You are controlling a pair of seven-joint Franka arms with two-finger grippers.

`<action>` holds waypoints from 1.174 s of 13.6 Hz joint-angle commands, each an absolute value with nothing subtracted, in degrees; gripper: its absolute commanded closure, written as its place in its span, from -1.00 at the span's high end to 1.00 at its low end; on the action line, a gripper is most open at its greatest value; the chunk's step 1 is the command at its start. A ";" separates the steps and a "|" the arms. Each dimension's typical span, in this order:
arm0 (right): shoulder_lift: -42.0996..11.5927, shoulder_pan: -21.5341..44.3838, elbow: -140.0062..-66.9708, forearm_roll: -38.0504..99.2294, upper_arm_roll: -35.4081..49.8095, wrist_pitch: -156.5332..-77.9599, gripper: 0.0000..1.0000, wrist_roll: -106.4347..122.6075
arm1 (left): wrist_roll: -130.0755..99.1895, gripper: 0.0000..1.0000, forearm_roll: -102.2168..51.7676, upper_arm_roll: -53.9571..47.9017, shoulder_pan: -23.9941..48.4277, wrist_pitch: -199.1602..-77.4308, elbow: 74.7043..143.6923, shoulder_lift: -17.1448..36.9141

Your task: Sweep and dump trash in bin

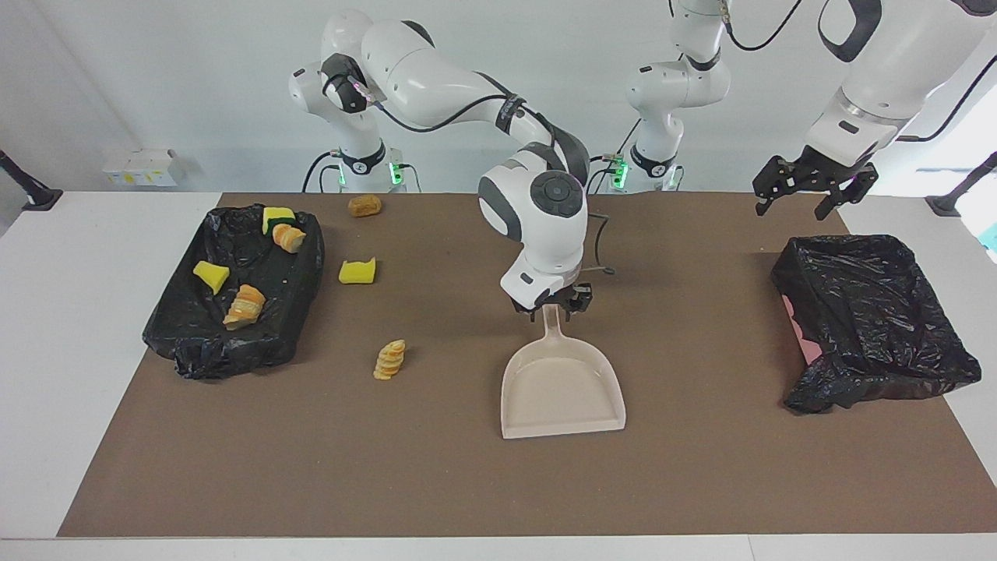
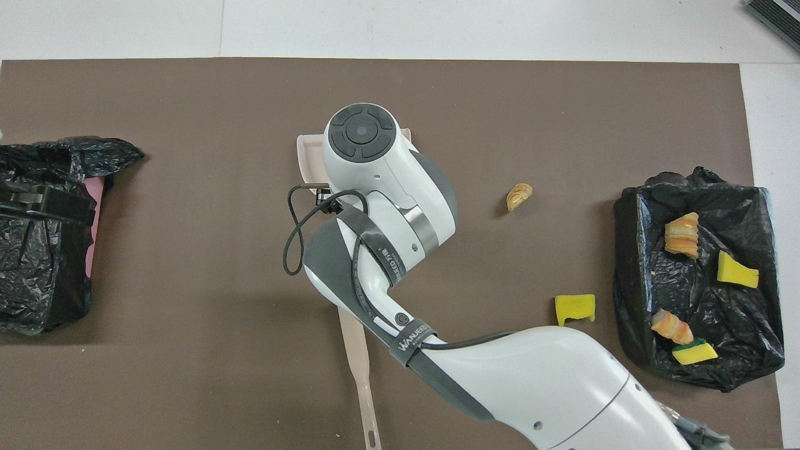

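While right fingers (image 1: 551, 305) straddle dustpan (image 1: 562, 389) handle, grip unclear: seven trash pieces (image 1: 389, 359)

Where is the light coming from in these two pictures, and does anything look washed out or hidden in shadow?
Facing view: soft light from above, with a faint shadow on the mat under the right gripper and the dustpan; the window edge by the left gripper is washed out. Overhead view: even light, small highlights on the crinkled black bin liner, and the white arm hides most of the dustpan.
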State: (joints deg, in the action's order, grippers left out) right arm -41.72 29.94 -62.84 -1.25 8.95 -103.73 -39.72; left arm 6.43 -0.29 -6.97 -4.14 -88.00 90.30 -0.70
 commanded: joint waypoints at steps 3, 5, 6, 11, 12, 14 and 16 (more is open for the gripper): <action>-29.65 28.39 -73.01 0.52 8.96 -101.25 1.00 -38.41 | 7.99 1.00 0.88 -6.86 -4.57 -87.89 90.53 -1.49; -22.10 28.39 -79.07 2.80 8.88 -97.32 1.00 -37.97 | 7.82 1.00 0.88 -6.68 -4.48 -88.24 90.09 -1.58; -17.97 28.82 -83.10 2.99 8.88 -96.34 1.00 -37.97 | 7.82 1.00 0.88 -6.68 -4.48 -88.16 90.09 -1.58; 0.41 36.37 -112.09 7.36 9.05 -108.77 1.00 -39.73 | 7.64 1.00 0.61 -7.38 -3.43 -88.24 89.83 -1.58; 2.88 37.60 -116.15 8.43 9.05 -110.72 1.00 -39.73 | 7.65 1.00 0.44 -7.73 -3.17 -88.24 89.91 -1.58; 4.22 38.14 -118.47 10.18 9.05 -110.92 1.00 -39.38 | 7.56 1.00 1.05 -10.36 -2.82 -87.72 90.09 -1.58; 4.48 39.98 -121.80 11.16 9.14 -112.14 1.00 -38.94 | 7.56 1.00 1.05 -11.68 -1.94 -88.32 90.26 -0.71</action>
